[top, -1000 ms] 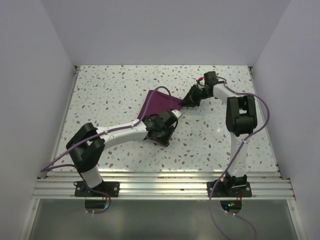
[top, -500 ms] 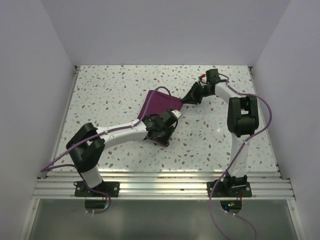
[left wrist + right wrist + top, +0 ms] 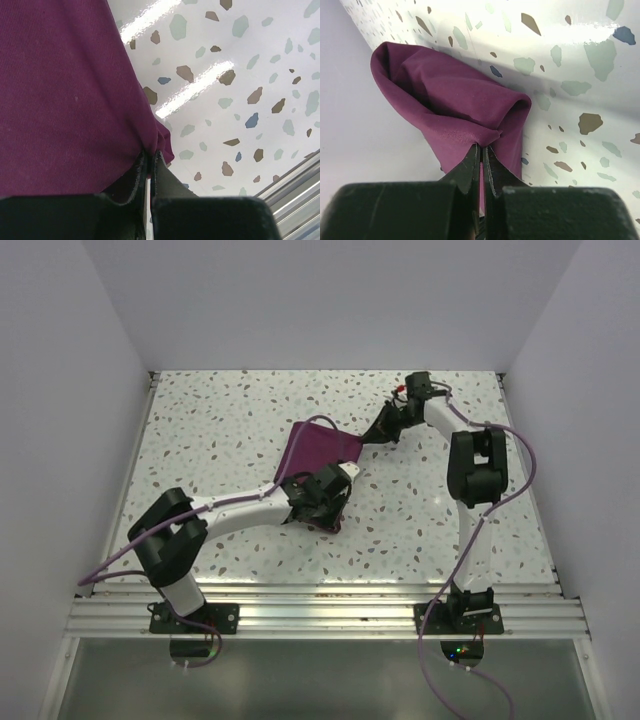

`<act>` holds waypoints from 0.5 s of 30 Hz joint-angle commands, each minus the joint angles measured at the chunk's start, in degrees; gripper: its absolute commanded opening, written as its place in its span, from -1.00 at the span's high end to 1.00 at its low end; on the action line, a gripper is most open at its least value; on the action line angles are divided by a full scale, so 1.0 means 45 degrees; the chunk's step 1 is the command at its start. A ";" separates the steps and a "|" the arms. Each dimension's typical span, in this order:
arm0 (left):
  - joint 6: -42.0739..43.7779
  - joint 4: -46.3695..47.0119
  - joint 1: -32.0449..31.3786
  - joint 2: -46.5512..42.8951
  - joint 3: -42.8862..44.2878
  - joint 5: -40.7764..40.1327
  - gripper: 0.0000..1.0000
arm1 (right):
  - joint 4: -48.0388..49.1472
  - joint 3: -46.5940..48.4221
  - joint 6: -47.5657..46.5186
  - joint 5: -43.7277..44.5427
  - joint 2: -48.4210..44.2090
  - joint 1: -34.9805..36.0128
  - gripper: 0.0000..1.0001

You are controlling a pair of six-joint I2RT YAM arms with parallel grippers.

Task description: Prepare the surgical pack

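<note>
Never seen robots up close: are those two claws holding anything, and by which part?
Both pinch the deep purple-maroon cloth: left gripper at an edge corner, right gripper at a bunched fold.

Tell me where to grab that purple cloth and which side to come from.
Grip the cloth at its corners, where fabric bunches into a thin fold. The left gripper pinches the near corner from the near side, the right gripper the right corner from the right.
</note>
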 commanded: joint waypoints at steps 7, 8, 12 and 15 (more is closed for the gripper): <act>-0.0010 -0.1368 -0.0184 -0.0423 -0.0905 0.1570 0.82 | 0.0859 0.0901 -0.0034 0.0390 0.0265 -0.0277 0.79; 0.0009 -0.1388 -0.0184 -0.0560 -0.0788 0.1609 0.45 | 0.0979 0.0586 -0.0053 0.0292 -0.0221 -0.0257 0.59; 0.0088 -0.1583 -0.0087 -0.1478 -0.0085 0.1687 0.04 | 0.0377 -0.0529 -0.1259 0.0719 -0.1646 -0.0257 0.24; -0.0087 -0.1176 0.0362 -0.2162 0.0171 0.2506 0.06 | -0.0113 -0.0999 -0.1634 0.0818 -0.2507 -0.0180 0.25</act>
